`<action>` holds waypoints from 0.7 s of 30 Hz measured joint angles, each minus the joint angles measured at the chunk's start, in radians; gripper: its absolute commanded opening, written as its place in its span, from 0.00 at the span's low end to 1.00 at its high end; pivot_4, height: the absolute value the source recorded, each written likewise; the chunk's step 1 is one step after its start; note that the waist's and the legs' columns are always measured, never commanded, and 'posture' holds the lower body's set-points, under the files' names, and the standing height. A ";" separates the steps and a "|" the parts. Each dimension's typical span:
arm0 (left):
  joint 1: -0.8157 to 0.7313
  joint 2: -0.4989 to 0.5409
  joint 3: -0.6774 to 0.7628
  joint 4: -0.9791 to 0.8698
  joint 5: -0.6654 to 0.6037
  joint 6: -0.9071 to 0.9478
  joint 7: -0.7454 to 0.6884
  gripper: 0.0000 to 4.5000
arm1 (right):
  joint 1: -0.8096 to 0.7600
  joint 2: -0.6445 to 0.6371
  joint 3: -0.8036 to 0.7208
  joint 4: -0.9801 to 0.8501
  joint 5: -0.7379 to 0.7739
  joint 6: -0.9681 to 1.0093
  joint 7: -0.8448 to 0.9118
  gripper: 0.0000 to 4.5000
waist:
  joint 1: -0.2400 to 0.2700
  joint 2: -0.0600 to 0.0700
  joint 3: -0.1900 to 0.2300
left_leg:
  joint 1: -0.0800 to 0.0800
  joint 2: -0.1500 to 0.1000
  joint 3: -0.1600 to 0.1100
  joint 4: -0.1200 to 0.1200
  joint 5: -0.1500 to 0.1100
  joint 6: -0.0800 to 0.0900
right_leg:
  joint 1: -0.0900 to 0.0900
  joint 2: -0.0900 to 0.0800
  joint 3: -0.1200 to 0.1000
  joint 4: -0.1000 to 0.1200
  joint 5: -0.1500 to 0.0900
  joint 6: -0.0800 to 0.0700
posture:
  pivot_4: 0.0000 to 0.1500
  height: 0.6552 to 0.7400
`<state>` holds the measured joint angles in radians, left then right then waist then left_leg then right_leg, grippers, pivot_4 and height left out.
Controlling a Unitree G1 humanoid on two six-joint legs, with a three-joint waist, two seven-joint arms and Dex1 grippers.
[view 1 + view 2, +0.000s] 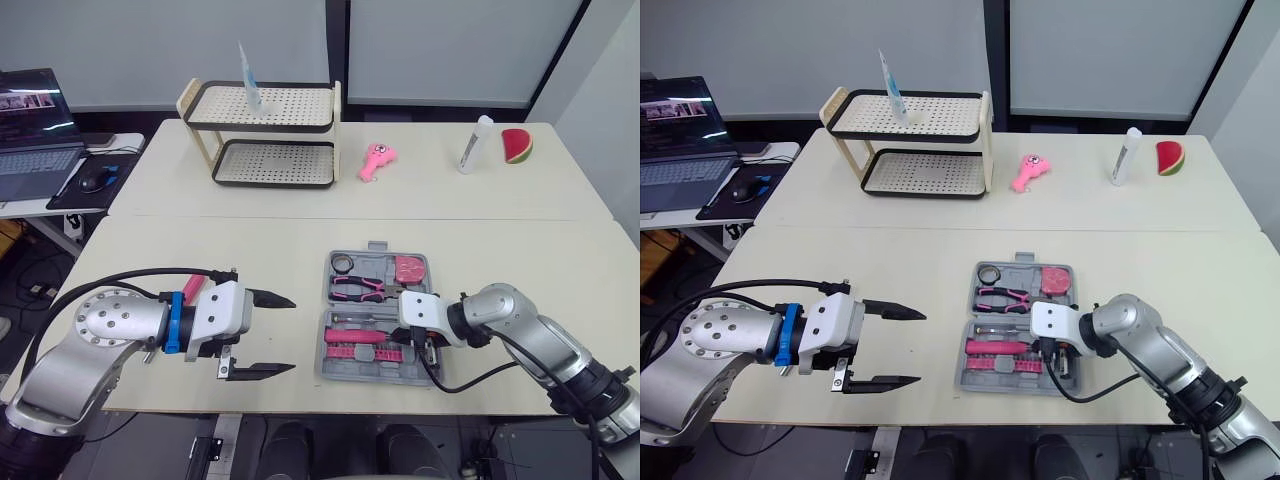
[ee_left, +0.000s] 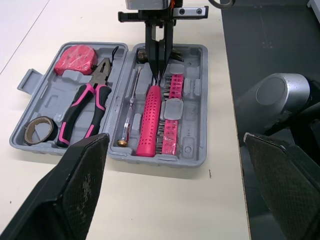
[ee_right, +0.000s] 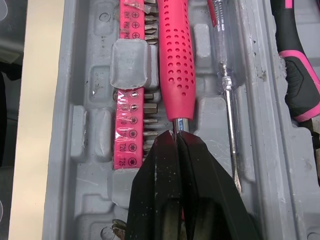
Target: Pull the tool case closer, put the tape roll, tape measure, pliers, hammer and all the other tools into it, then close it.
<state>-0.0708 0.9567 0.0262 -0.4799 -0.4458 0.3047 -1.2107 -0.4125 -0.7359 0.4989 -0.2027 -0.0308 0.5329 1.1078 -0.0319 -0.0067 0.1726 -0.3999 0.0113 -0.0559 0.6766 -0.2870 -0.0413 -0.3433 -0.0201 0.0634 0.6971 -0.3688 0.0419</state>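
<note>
the tool case (image 2: pixel 196 150) lies open near the table's front edge, right of centre. tape roll (image 2: pixel 37 131), pliers (image 2: pixel 85 112) and tape measure (image 2: pixel 75 59) sit in its far half. the right gripper (image 3: pixel 177 137) has its fingers pressed onto the hammer (image 3: pixel 175 65) shank, in the near half beside the screwdriver (image 2: pixel 129 117). this looks like seating the hammer. next it should release, lift clear and fold the case shut. the left gripper (image 1: pixel 290 335) hovers spread wide over the front left.
</note>
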 measured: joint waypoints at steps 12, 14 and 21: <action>0.025 -0.008 0.001 0.000 -0.014 0.020 0.015 1.00 | 0.003 0.024 -0.008 0.032 0.010 -0.036 0.004 0.01 | 0.000 -0.002 -0.001 | 0.001 0.000 0.000 0.000 0.000 0.000 | 0.001 0.000 0.000 0.000 0.000 0.000 | 1.00 1.00; 0.039 -0.023 0.020 0.001 -0.028 0.030 0.032 1.00 | 0.012 0.036 -0.016 0.029 0.017 -0.049 0.000 0.01 | 0.000 -0.002 -0.001 | 0.000 0.000 0.000 0.000 0.000 0.000 | 0.000 0.000 0.000 0.000 0.000 0.000 | 1.00 1.00; 0.159 -0.108 0.255 0.064 -0.087 0.090 0.182 1.00 | 0.091 0.002 -0.266 -0.099 0.108 -0.130 -0.065 0.01 | 0.002 -0.002 -0.001 | 0.000 0.000 -0.002 0.000 0.000 0.000 | 0.001 -0.001 0.000 0.000 0.000 0.000 | 1.00 1.00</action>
<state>0.0877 0.8484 0.2813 -0.4157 -0.5329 0.3949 -1.0288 -0.3219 -0.7335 0.2331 -0.3018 0.0769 0.4026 1.0428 -0.0296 -0.0085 0.1719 -0.4000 0.0115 -0.0577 0.6766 -0.2871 -0.0412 -0.3427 -0.0214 0.0631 0.6969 -0.3688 0.0419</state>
